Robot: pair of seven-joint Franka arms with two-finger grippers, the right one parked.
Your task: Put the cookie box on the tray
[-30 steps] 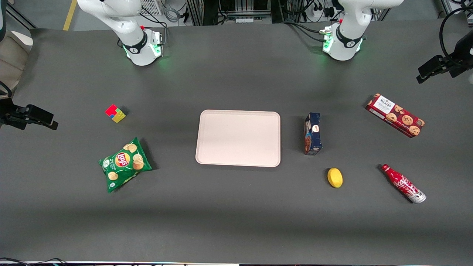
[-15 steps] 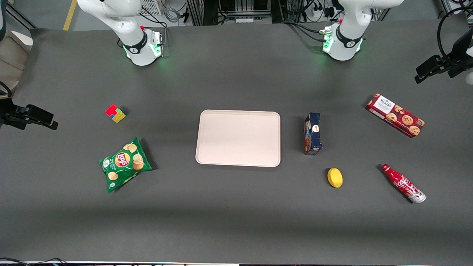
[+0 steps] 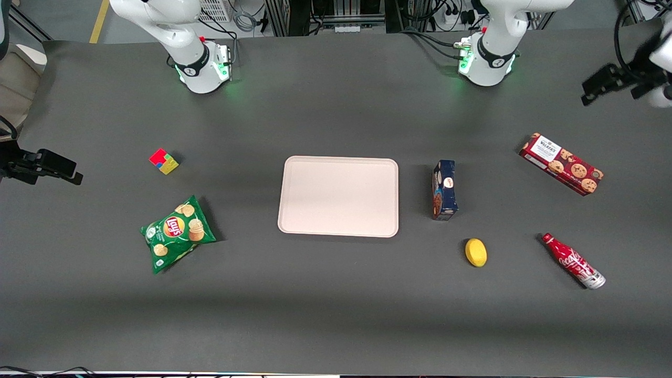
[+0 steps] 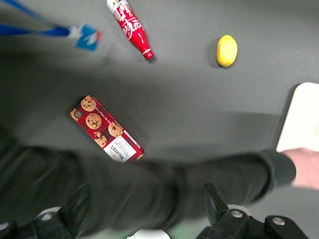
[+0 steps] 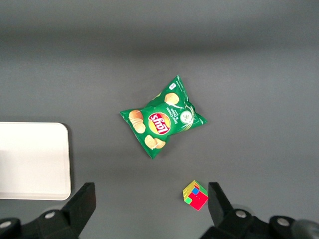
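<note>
Cookie box [image 3: 444,190] lies on the worktop [image 3: 336,294] just beside the tray [image 3: 338,196], toward the working arm's end, not touching it. Claw [image 4: 144,211] hangs high over that end of the worktop, fingers [image 4: 79,206] spread wide, holding nothing. Red cookie box [image 4: 106,129] lies below it.

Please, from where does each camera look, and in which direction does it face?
Front view: high, facing both arm bases, looking down on the tray and cookie box; the open claw hangs toward the working arm's end.
Left wrist view: on the working arm, looking down past its claw fingers at the red box, bottle and lemon.
Right wrist view: on the parked arm, looking down past the parked fingers at the chips bag and cube.
Shared: every view shows the tray.
</note>
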